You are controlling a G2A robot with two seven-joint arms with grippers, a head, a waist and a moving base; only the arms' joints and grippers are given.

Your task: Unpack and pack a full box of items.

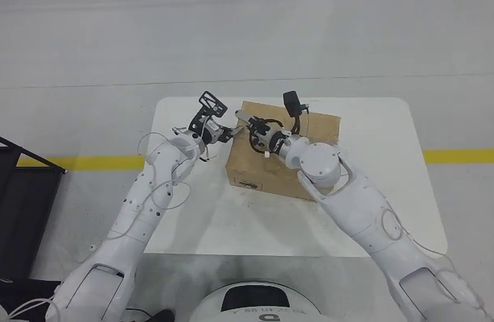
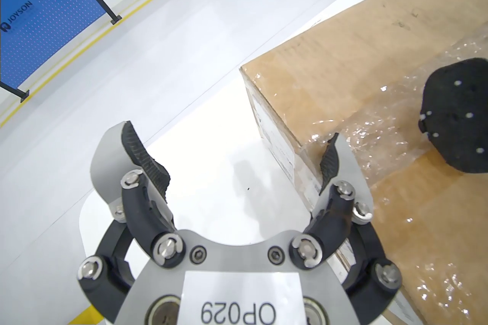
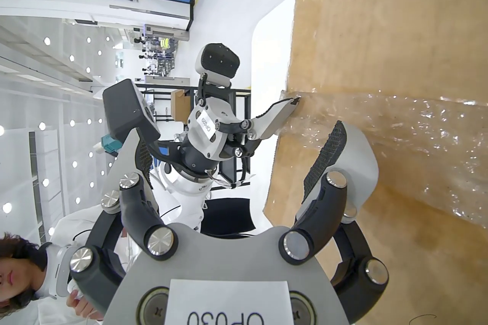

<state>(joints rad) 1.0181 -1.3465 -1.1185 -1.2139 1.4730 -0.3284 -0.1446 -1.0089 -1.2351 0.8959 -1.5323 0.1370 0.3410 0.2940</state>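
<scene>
The left gripper (image 1: 233, 129) (image 2: 233, 145) is hanging at the left edge of the brown cardboard box (image 1: 321, 129) (image 2: 358, 48), its fingers spread wide and grasping nothing. One fingertip (image 2: 334, 156) is sitting against the strip of crinkled clear tape (image 2: 385, 136) (image 3: 419, 140) where it wraps over that edge, while the other is standing out over the table. The box is lying flat on the far middle of the table, its flaps closed and taped, so its contents are staying hidden. Just to the right, the right gripper (image 1: 259, 135) (image 3: 238, 143) is hovering above the box's top near that same edge, released and carrying nothing, facing the left gripper (image 3: 255, 80).

The white rounded-corner table (image 1: 191, 217) is standing on a pale grey floor. A black frame (image 1: 14, 189) is standing at the far left, and a yellow floor line (image 1: 86, 163) is running across behind the table. Blue wall panels (image 2: 45, 6) are lining the room's edge.
</scene>
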